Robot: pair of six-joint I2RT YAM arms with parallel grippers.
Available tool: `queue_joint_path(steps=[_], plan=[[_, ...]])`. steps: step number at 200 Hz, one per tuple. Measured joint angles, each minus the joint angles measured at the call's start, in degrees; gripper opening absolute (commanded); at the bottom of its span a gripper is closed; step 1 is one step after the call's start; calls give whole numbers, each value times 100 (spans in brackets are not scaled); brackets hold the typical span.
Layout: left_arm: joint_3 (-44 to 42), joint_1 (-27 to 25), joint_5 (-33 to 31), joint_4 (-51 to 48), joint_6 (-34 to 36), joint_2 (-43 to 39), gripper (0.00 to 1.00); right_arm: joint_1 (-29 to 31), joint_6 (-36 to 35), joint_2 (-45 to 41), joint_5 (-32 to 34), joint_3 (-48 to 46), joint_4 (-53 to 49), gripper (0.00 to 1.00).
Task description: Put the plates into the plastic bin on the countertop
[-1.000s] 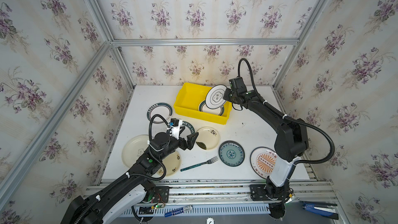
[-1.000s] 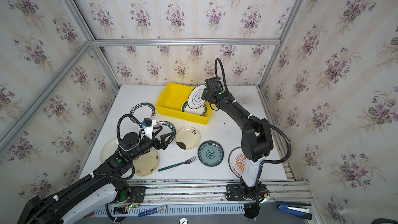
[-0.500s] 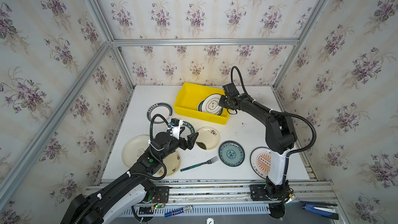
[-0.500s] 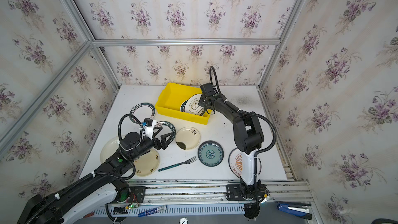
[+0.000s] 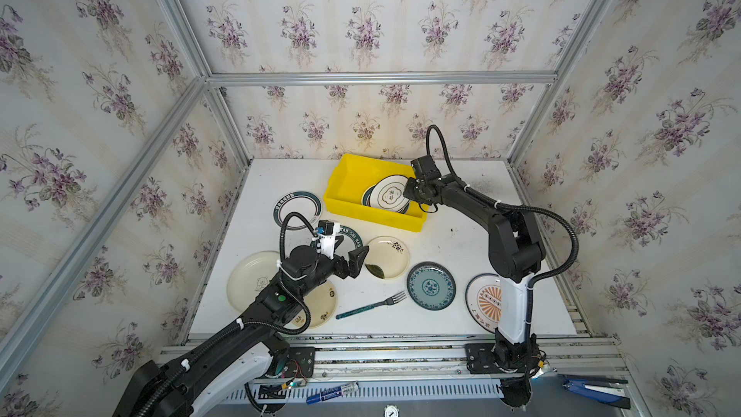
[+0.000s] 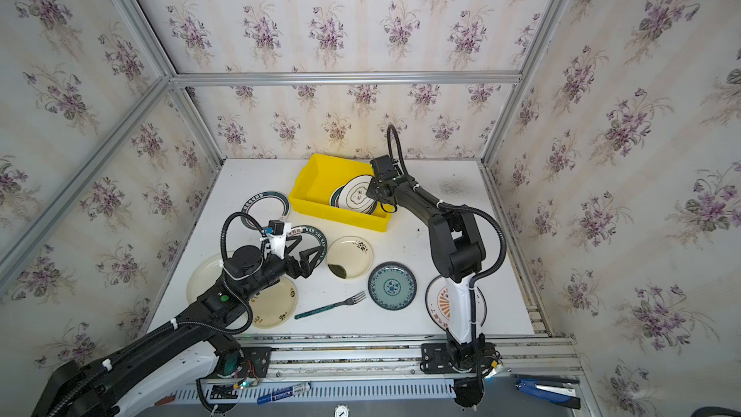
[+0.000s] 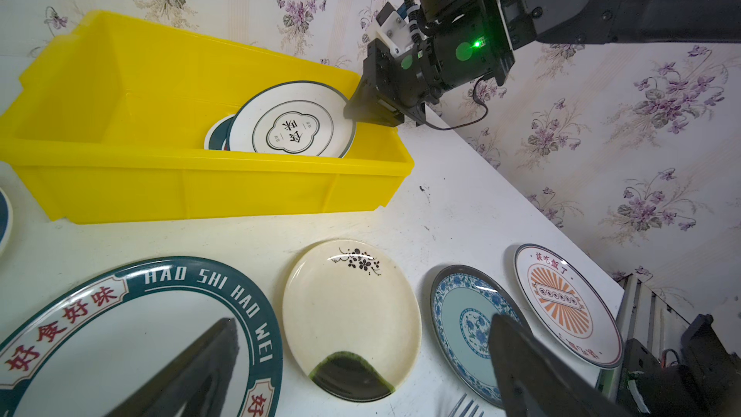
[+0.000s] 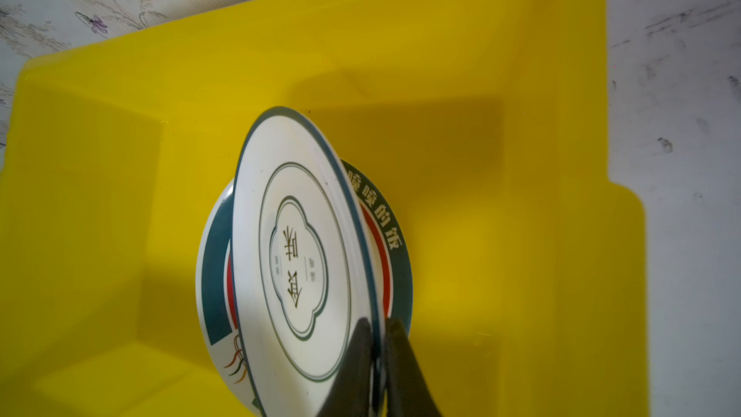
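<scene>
In a top view the right hand (image 5: 413,191) reaches into the plastic bin (image 5: 349,178) with a white plate (image 5: 385,196) just ahead of it; the left hand (image 5: 353,249) hangs over the desk (image 5: 461,214), jaws wide apart. The left wrist view shows the white plate (image 7: 292,122) tilted, its raised edge at the right hand. In the right wrist view that hand is clamped on the rim, a teal-rimmed plate (image 8: 395,242) flat beneath.

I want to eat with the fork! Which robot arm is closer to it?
The left arm. Its open jaws hover just beyond the fork. The right arm has its jaws far off at the yellow bin, straddling a white plate at the rim.
</scene>
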Motion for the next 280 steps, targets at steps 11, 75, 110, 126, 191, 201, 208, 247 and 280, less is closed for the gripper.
queue_joint_path(steps=[11, 75, 110, 126, 191, 201, 208, 247, 280], plan=[[9, 0, -2, 2, 0, 9, 100, 0, -9, 9, -2, 0, -26, 25], [39, 0, -26, -37, 0, 11, 100, 7, -149, 81, -179, 151, -26, 50], [63, 0, -57, -55, 0, -20, 100, 11, -199, -114, -240, -92, 28, 55], [61, 0, -94, -92, 0, -22, 100, 11, -264, -358, -179, -164, 0, 57], [63, 0, -295, -234, -17, -37, 100, -144, -852, -1792, 136, -817, -133, 68], [63, 0, -330, -256, -22, -55, 100, -208, -925, -2129, 166, -1117, -181, 72], [63, 0, -354, -260, -22, -66, 100, -258, -970, -2391, 188, -1355, -186, 73], [66, 0, -448, -302, -48, -79, 100, -634, -1054, -3707, 79, -2675, -424, 75], [83, 0, -463, -343, -72, -74, 100, -1172, -1071, -4577, 79, -3539, -874, 77]])
